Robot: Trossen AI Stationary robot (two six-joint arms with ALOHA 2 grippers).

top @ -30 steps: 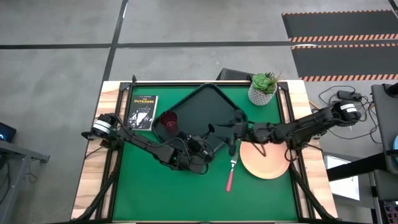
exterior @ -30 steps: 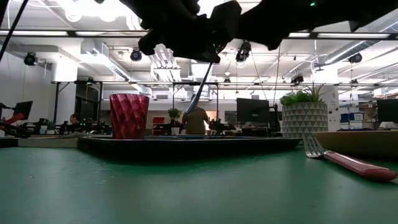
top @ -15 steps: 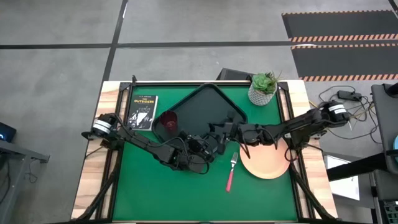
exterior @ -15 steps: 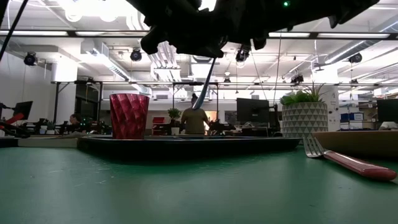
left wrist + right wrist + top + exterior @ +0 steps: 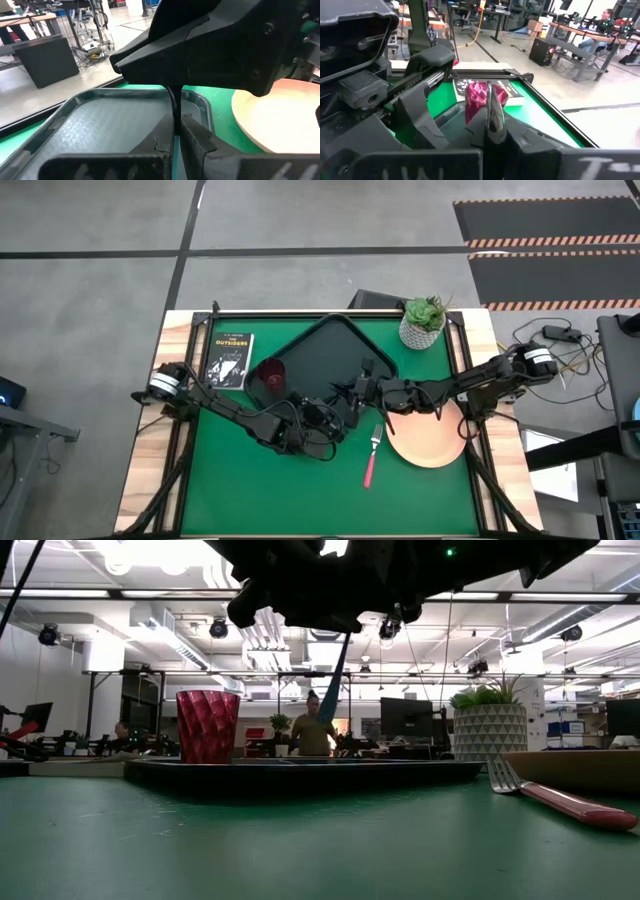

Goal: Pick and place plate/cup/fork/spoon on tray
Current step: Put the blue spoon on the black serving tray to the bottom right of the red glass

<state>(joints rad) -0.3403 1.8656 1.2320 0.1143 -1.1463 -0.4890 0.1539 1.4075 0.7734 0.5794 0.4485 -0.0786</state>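
Observation:
The spoon [image 5: 333, 685] hangs teal handle down over the black tray's [image 5: 330, 345] near edge, clear of it. Both grippers meet at it: my left gripper [image 5: 176, 125], [image 5: 338, 414] comes from the table's left and my right gripper [image 5: 493, 127], [image 5: 354, 392] from the right. Both are shut on it. The arms hide the spoon in the high view. The maroon cup [image 5: 270, 373] stands upright in the tray's left corner. The peach plate [image 5: 430, 440] lies flat on the green mat. The pink-handled fork [image 5: 370, 458] lies flat just left of the plate. My left gripper pinches the spoon's thin shaft [image 5: 174, 107] between its two fingers, which lie across it. The spoon stands nearly upright, lifted clear, its handle [image 5: 328, 705] hanging below. My right gripper pinches a dark glossy part of the spoon [image 5: 492, 107] between its two fingers, coming about level from the table's right. It sits just above the left gripper's hold.
A white pot with a green plant [image 5: 423, 320] stands at the far right. A small black book [image 5: 230, 360] lies left of the tray. The green mat's near half is open. A person stands in the room behind the table [image 5: 315, 735].
My right gripper has gone toward the table's left, up to my left gripper and the spoon. The spoon's hanging end has swung a little, so the spoon stands more upright. My left arm has kept still.

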